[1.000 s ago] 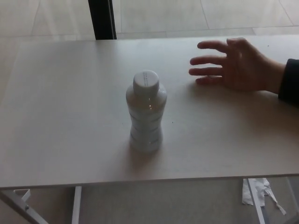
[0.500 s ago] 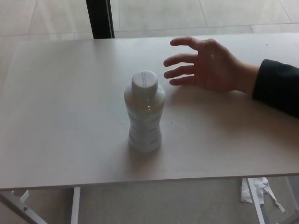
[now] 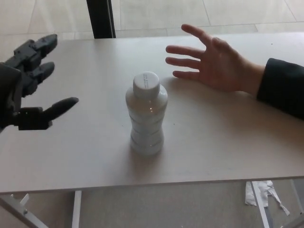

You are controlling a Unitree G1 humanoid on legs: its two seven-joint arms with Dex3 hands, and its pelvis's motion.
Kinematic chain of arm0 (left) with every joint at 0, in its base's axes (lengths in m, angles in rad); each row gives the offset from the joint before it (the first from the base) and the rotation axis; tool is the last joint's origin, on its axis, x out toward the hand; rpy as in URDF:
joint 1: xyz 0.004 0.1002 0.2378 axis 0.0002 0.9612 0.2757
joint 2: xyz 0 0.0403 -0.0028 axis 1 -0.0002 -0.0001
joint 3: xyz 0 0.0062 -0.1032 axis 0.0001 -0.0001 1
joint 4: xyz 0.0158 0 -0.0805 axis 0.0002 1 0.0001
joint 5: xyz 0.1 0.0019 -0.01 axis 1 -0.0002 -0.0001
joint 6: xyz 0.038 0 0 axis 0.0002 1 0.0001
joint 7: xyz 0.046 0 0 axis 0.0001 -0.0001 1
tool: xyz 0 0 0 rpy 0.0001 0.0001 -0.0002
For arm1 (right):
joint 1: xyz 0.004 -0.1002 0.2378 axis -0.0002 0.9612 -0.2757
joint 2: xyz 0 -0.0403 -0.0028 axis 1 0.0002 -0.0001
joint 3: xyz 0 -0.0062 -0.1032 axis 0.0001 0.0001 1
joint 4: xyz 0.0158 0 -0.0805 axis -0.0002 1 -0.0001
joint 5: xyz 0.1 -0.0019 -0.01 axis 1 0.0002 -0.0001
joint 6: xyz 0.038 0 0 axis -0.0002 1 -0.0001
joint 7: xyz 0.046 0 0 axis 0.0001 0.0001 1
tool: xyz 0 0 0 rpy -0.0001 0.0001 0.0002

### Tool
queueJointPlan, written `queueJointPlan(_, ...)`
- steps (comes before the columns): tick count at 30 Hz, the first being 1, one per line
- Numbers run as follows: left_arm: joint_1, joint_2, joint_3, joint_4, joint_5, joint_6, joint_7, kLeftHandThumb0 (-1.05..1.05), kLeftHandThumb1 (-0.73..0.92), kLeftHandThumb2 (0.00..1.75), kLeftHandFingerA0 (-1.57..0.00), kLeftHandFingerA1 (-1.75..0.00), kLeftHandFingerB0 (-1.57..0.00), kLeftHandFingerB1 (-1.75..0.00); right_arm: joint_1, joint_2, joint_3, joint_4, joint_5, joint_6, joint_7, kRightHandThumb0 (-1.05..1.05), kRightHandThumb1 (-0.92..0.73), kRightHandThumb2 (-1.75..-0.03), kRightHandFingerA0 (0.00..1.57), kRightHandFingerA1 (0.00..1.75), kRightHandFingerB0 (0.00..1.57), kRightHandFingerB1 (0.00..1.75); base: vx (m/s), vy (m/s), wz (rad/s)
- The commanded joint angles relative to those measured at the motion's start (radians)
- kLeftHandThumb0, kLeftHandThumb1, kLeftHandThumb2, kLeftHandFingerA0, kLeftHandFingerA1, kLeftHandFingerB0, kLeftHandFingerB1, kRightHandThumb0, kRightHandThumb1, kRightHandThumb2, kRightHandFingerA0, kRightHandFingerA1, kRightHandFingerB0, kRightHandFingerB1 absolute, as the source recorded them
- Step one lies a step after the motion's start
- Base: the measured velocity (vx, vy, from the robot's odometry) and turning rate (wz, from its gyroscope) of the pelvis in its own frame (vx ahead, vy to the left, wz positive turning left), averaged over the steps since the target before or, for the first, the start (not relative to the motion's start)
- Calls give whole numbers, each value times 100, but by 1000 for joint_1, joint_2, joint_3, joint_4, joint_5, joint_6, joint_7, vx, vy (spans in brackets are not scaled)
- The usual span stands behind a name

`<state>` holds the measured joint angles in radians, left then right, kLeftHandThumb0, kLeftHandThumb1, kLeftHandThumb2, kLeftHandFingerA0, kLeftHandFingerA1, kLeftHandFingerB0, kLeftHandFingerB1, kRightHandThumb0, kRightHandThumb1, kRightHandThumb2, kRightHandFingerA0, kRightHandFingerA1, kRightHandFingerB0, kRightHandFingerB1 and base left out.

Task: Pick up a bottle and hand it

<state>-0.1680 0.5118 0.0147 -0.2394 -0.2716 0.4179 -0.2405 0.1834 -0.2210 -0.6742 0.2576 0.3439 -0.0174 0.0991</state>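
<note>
A white ribbed plastic bottle (image 3: 147,114) with a white cap stands upright near the middle of the pale table (image 3: 85,152). My left hand (image 3: 29,83) hangs open at the left edge of the head view, fingers spread, well to the left of the bottle and not touching it. A person's open hand (image 3: 211,61) with a dark sleeve reaches in from the right, palm up, above the table behind and to the right of the bottle. My right hand does not show.
A dark post (image 3: 100,18) stands beyond the table's far edge. Below the front edge are white table legs (image 3: 77,209) and crumpled white paper (image 3: 259,194) on the floor.
My left hand has come into view from the left. The person's hand has lifted and turned more palm up. The bottle has not moved.
</note>
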Motion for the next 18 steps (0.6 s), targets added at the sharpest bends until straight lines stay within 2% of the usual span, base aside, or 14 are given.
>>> queueJointPlan(1,-8,-10,-38,0,52,48,-12,-85,41,66,0,-32,0,-21,-5,-8,0,-2,26,6,-2,-105,-30,-99,43,111,26,91,0,0,0)
queueJointPlan(3,-10,-22,-65,20,59,55,-21,-86,44,63,0,-23,0,-13,1,-4,5,-33,27,32,-15,-102,-38,-101,47,114,31,94,0,0,0)
queueJointPlan(4,-12,-24,-76,26,67,54,-23,-87,45,62,0,-25,0,-13,2,-3,6,-38,27,36,-19,-105,-53,-61,37,139,36,117,0,0,0)
queueJointPlan(5,-13,-25,-83,30,73,51,-24,-87,45,62,0,-25,0,-13,0,-3,7,-35,28,35,-19,-105,-53,-61,37,139,36,117,0,0,0)
queueJointPlan(6,-15,-25,-102,39,89,44,-24,-87,45,63,0,-26,0,-12,-1,-1,7,-41,33,41,-21,-104,-38,-101,46,115,30,94,0,0,0)
queueJointPlan(9,-27,-37,-159,72,125,26,-38,-88,45,64,0,-34,0,-12,-4,-1,7,-38,36,40,-25,-104,-37,-100,51,116,34,95,0,0,0)
queueJointPlan(10,-38,-46,-177,86,116,49,-53,-80,45,90,0,-21,0,0,-11,-8,3,-14,39,29,-18,-101,-38,-101,53,116,37,96,0,0,0)
queueJointPlan(11,-48,-45,-196,99,129,55,-58,-79,45,90,0,-19,0,0,-13,-8,2,-9,41,27,-16,-105,-38,-101,55,118,37,97,0,0,0)
queueJointPlan(12,-57,-42,-226,105,163,57,-47,-89,45,63,0,-32,0,-9,-9,-8,3,-20,40,33,-19,-103,-37,-101,55,118,37,97,0,0,0)
queueJointPlan(13,-75,-52,-258,117,195,59,-31,-74,41,91,0,-50,0,-6,-6,-5,6,-34,37,41,-28,-105,-32,-97,49,116,35,96,0,0,0)
queueJointPlan(15,-85,-74,-271,138,209,49,-13,-94,43,69,0,-50,0,-7,-6,-2,3,-38,47,45,-26,-101,-34,-99,50,115,36,95,0,0,0)
queueJointPlan(16,-86,-77,-273,141,212,47,-11,-94,43,69,0,-50,0,-7,-6,-1,3,-39,48,46,-26,-101,-34,-99,50,115,36,95,0,0,0)
queueJointPlan(17,-91,-90,-273,149,217,47,-4,-80,45,93,0,-31,0,0,-8,-1,4,-45,49,60,-34,-102,-38,-101,55,118,37,97,0,0,0)
queueJointPlan(18,-96,-103,-271,156,220,44,5,-93,46,64,0,-44,0,-6,-12,-4,4,-37,50,60,-33,-104,-35,-98,51,116,35,95,0,0,0)
